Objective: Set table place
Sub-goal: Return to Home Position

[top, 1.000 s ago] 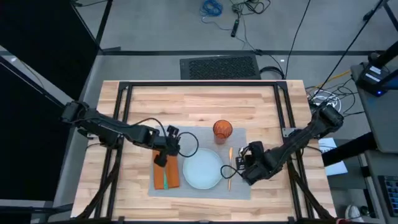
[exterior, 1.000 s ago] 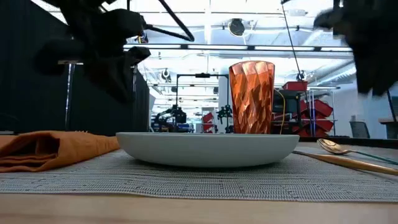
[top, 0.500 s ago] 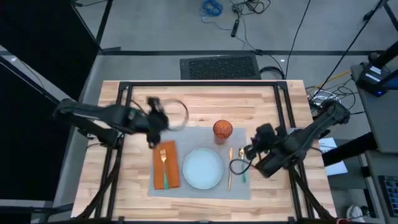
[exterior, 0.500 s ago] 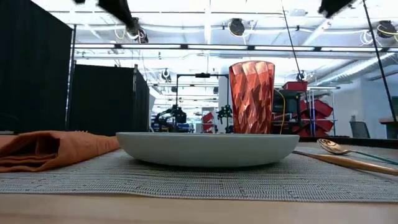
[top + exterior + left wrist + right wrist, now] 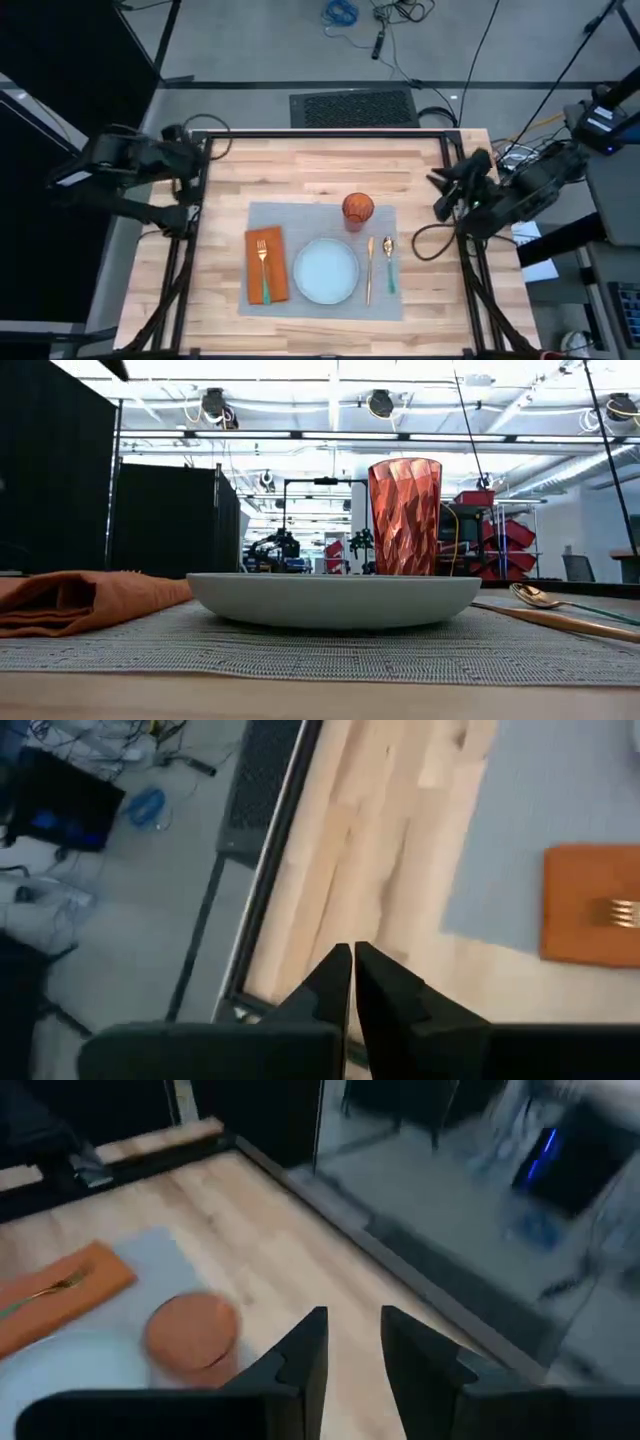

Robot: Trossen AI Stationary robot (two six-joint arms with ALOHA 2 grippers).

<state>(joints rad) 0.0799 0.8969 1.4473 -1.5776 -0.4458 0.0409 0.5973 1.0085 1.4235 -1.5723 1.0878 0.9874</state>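
Place setting with both arms, seen from above and from the wrists. The left gripper (image 5: pixel 350 952) hung over the left edge of the table (image 5: pixel 320 165), near its far corner. Its jaws were closed to a hairline slit and held nothing. The right gripper (image 5: pixel 350 1315) hung over the opposite, right edge; its jaws stood parted by a narrow gap and were likewise empty. Between the two pairs of jaws, and well apart from each, the grey placemat (image 5: pixel 290 220) lay flat on the wood. The orange napkin (image 5: pixel 280 265) lay along the side of the mat nearest the left jaws. It carried the fork (image 5: pixel 264 262), whose gold tines pointed toward the far edge and whose green handle pointed toward the near one. The pale-blue plate (image 5: pixel 326 271) sat at the middle of the mat, about midway between the two pairs of jaws. The orange tumbler (image 5: pixel 358 208) stood upright just beyond the plate's far rim, on the side toward the right jaws. The gold knife (image 5: pixel 369 270) lay lengthwise just beside the plate on that same side. The spoon (image 5: pixel 388 262), with its green handle, lay parallel to the knife, close beside it but apart, and nearer still to the right jaws. In the low view the tumbler rose behind the plate, with the napkin to one side and the knife and spoon to the other.
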